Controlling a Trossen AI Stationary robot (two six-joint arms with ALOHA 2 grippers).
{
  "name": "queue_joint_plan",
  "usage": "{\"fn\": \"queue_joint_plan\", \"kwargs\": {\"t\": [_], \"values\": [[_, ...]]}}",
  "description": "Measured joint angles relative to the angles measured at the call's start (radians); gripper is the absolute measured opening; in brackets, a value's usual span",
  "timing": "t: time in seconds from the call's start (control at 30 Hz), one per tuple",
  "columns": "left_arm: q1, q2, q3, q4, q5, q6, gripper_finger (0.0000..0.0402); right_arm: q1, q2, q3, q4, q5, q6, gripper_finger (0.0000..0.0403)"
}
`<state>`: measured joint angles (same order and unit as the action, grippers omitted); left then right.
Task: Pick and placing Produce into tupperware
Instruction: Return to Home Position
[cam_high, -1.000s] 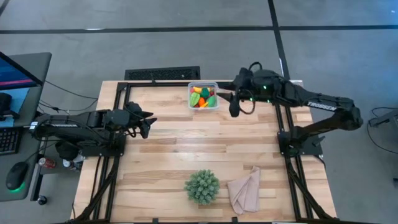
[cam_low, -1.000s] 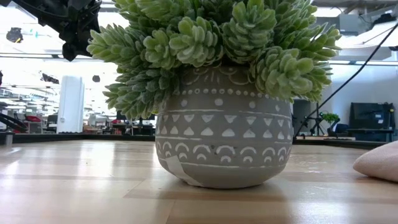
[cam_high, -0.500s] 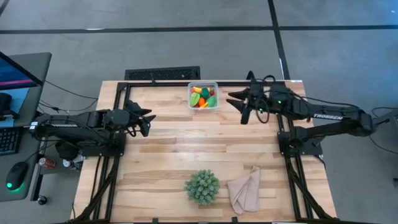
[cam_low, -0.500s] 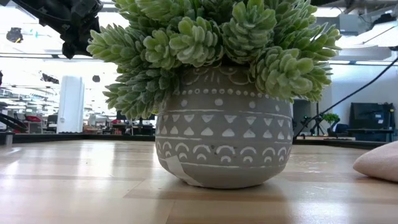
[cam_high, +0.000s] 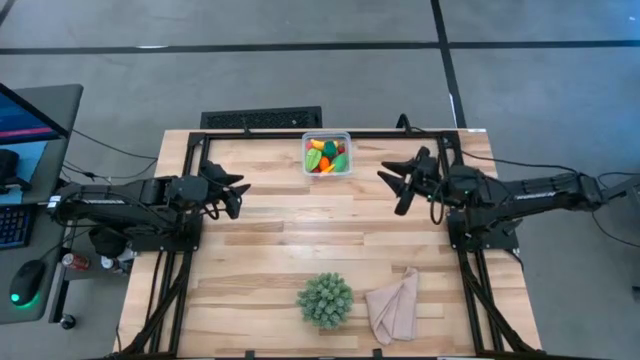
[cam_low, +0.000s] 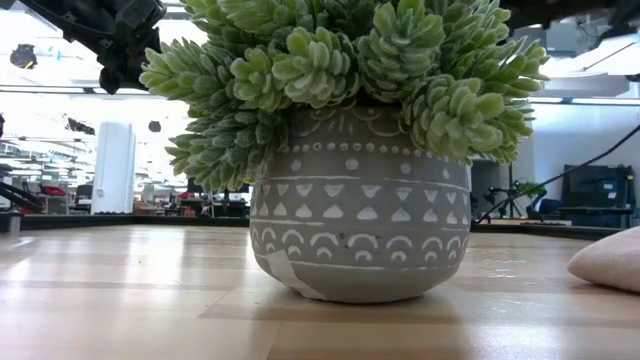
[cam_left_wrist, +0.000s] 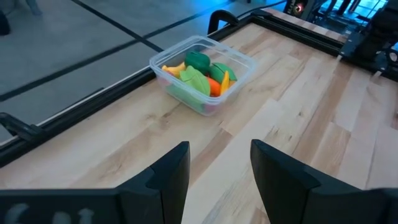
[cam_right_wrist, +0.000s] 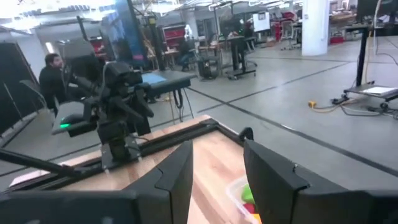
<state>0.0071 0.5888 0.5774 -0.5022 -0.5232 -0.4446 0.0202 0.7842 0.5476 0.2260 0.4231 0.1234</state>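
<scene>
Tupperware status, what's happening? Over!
Left tool open, empty, left side. Right tool open, empty, right of tupperware. Produce inside. Nothing blocking.

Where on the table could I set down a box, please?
The widest bare patch is the middle of the table, between the left gripper, the right gripper, the tupperware and the potted plant. Beside the plant, the left arm's corner is bare; the cloth crowds the right arm's.

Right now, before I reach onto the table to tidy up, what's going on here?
Nothing is being handled. The produce sits piled in the tupperware. The left tool and the right tool hover open and empty, one on either side of it. A potted plant and a cloth sit apart from them.
</scene>
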Motion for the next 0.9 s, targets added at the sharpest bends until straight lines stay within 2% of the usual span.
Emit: {"fn": "queue_joint_plan", "kwargs": {"t": [0.33,0.73,0.9], "values": [[0.000,0.000,0.000,0.032,-0.012,-0.004,0.0160,0.011,-0.179,-0.086,0.004,0.010,-0.018,0.0135],[0.000,0.000,0.000,0.046,0.019,-0.011,0.0160,0.013,-0.412,-0.251,0.046,0.154,0.000,0.0137],[0.000,0.000,0.000,0.046,0.021,-0.023,0.0160,0.012,-0.545,-0.334,0.072,0.163,0.000,0.0134]]}}
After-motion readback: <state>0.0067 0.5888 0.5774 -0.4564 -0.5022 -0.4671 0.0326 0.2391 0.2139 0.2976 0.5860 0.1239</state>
